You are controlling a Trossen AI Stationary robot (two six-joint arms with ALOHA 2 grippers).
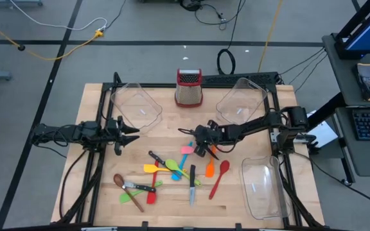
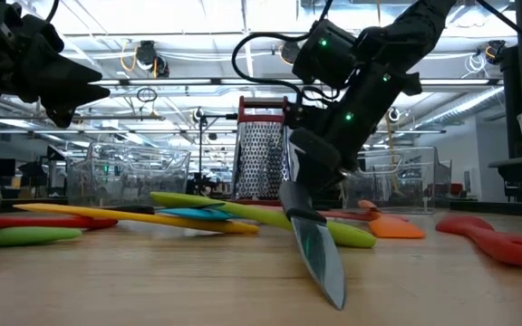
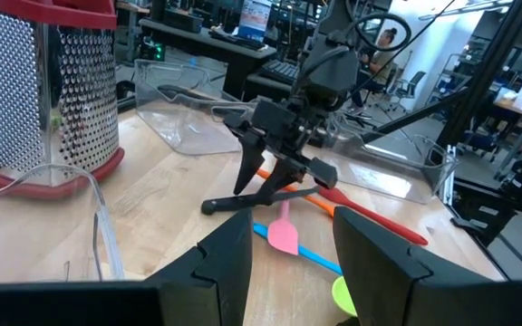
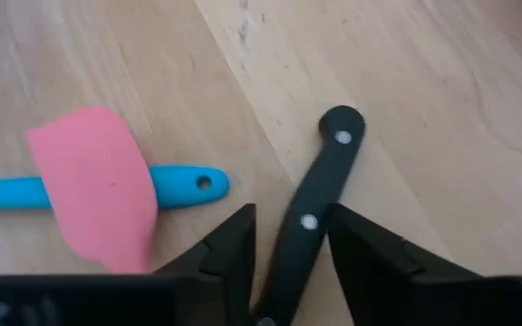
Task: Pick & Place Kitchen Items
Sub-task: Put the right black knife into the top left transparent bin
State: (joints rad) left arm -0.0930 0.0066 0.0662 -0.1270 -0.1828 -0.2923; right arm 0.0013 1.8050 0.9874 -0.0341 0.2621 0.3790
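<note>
Front knife [image 2: 320, 249]: nearest the low camera, lying on the wooden table [image 1: 95, 192], steel blade pointing toward the table's front edge.
Scattered utensils: just behind it, a loose heap of kitchen items, among them a brown spoon [image 1: 119, 181], a green spatula [image 1: 132, 199], a yellow spatula [image 1: 154, 169], an orange spatula [image 1: 209, 169] and a red spoon [image 1: 219, 178].
Front bin [image 1: 262, 189]: clear plastic, at the front right corner of the table.
Right gripper [image 1: 203, 147]: reaching in over the middle of the table, angled down among the utensils; its two dark fingers [image 4: 229, 249] stand on either side of a black-handled knife [image 4: 311, 213], close beside the handle. Whether they press on it I cannot tell.
Black-handled knife: flat on the wood, riveted handle running between the right fingers.
Pink spatula [image 4: 93, 186]: just beside that knife, pink blade across the handle of a blue spatula, lying flat.
Left gripper [image 1: 128, 135]: waiting at the table's left side, apart from the utensils, fingers parted with nothing between them.
Rear bins: two more clear bins, one at back left [image 1: 137, 106], one at back right [image 1: 239, 101].
Box grater [image 1: 189, 88]: metal with a red top, upright at the back edge between the rear bins.
</note>
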